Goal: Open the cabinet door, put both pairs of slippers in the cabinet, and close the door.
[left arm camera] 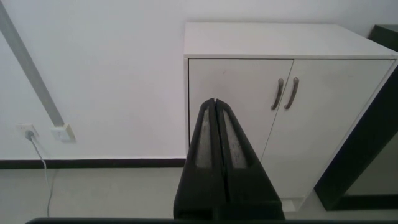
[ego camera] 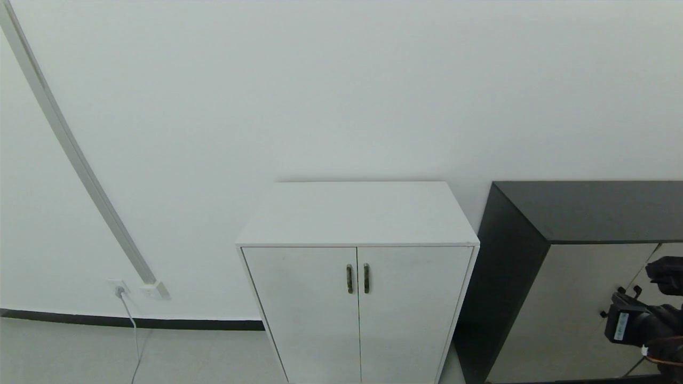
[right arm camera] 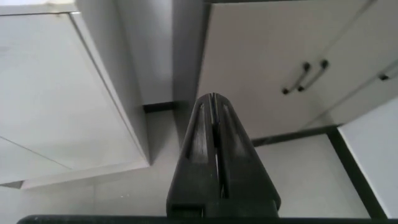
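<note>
- Head view: the white cabinet (ego camera: 357,213) stands at the lower centre of the frame, backed against the wall (ego camera: 341,90). Both doors (ego camera: 304,309) are shut, and their dark handles (ego camera: 349,278) sit side by side at the middle seam.
- Open floor (ego camera: 69,352) lies at the lower left, crossed by a cable (ego camera: 133,336) that hangs from a socket (ego camera: 118,288). A slanted conduit (ego camera: 69,144) runs up the wall above it.
- At the right, a dark cabinet (ego camera: 512,277) stands just beside the white one, with a narrow gap between them.
- Left wrist view: the left end effector (left arm camera: 215,102) has its fingers pressed together and holds nothing. It faces the left door and is apart from it.
- Right wrist view: the right end effector (right arm camera: 213,96) is likewise closed and empty. It is above the floor, near the gap between the two cabinets.
</note>
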You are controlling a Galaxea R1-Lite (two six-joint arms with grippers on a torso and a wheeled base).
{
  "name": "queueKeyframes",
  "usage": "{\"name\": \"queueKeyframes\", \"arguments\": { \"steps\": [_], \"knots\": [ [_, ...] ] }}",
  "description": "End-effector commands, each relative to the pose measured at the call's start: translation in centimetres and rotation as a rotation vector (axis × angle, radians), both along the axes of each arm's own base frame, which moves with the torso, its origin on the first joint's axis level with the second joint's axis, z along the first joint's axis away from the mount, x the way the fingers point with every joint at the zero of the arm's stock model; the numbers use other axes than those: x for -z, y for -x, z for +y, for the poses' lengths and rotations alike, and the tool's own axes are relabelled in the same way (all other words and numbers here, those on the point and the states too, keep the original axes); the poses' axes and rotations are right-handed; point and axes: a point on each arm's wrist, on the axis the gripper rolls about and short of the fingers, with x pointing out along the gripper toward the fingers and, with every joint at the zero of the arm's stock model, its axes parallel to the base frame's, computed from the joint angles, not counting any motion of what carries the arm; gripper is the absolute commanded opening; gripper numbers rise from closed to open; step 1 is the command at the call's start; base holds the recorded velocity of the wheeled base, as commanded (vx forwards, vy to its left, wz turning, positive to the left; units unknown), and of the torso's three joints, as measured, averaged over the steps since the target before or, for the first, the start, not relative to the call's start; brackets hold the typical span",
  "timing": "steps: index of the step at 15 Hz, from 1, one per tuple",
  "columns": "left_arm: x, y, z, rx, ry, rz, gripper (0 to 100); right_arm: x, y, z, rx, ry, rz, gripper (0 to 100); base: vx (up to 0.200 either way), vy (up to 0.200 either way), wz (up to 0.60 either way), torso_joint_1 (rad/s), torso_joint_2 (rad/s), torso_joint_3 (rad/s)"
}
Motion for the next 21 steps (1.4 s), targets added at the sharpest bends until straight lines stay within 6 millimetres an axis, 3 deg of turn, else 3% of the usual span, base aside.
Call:
{"name": "queueKeyframes", "arguments": {
  "steps": [1,8,13,15,21],
  "knots": [
    [0.0,0.0,0.0,0.0,0.001,0.0,0,-1.5,2.0,-0.9,0.041,-0.006,-0.05,0,0.0,0.0,0.0,0.0,0.0,0.0],
    [0.0,0.0,0.0,0.0,0.001,0.0,0,-2.6,8.4,-1.6,0.037,-0.015,-0.041,0,0.0,0.0,0.0,0.0,0.0,0.0],
    [0.0,0.0,0.0,-0.002,0.001,0.0,0,-0.9,14.2,-1.8,-0.067,-0.04,-0.006,0,0.0,0.0,0.0,0.0,0.0,0.0],
    [0.0,0.0,0.0,-0.002,0.001,0.001,0,-0.2,16.6,-1.8,-0.129,-0.053,-0.068,0,0.0,0.0,0.0,0.0,0.0,0.0],
    [0.0,0.0,0.0,-0.002,-0.001,0.0,0,1.0,18.9,-1.8,-0.326,-0.076,-0.151,0,0.0,0.0,0.0,0.0,0.0,0.0]
  ]
}}
